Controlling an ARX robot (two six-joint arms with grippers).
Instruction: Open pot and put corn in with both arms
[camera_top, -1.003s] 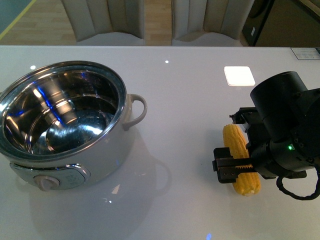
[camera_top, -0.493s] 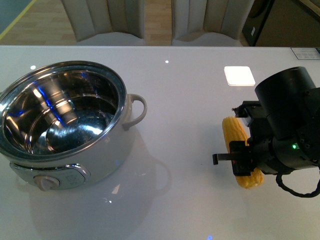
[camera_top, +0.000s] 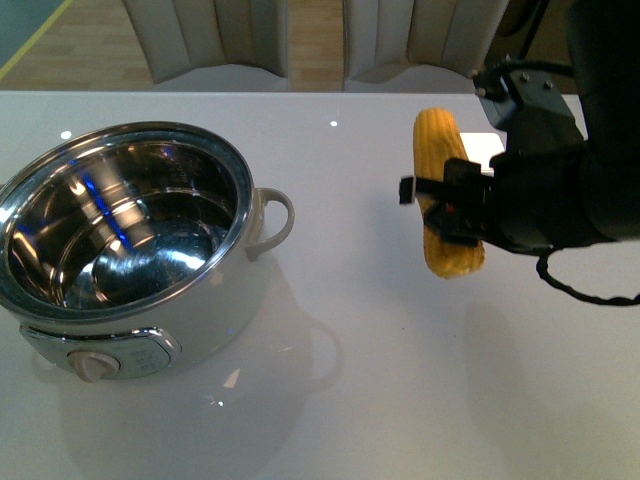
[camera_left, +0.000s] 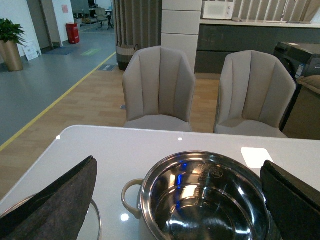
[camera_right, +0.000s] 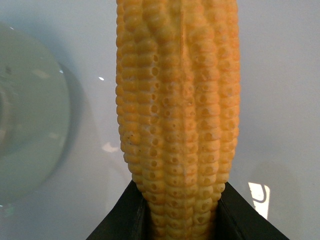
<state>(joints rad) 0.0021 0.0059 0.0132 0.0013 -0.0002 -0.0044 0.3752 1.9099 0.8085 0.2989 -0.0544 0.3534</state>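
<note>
The white glossy worktop (camera_top: 350, 400) carries the whole set-up. Behind its far edge stand two pale upholstered chairs (camera_left: 159, 85) (camera_left: 255, 92).

The large round cream-white electric pot with steel interior (camera_top: 215, 315) sits on the worktop's left side. It is uncovered and empty, with its loop handle facing the middle of the worktop and its beige dial toward the robot.

The black boxy left tool (camera_left: 177, 180) is held back from the pot with its jaws spread wide; nothing lies between the dark pads (camera_left: 60, 195).

The black right tool (camera_top: 445, 205) is closed across the yellow-orange tapered corn cob (camera_top: 436, 150) at about mid-length. In the right wrist view, the fingers (camera_right: 122, 215) press both flanks of the cob. The corn cob is held nearer level than upright, clear of the worktop, to the right of the pot and well apart from it.

Handling, as judged:
- The corn cob is likely stiff and light. Its knobbly kernel rows give the pads purchase.
- The taper invites sliding toward the narrow end, so the thick middle is the sound place to hold it.
- The pot wall is smooth steel — a released cob may well skid or roll inside it.

Count:
- one pot
- one corn cob
- two tools
- two chairs
</note>
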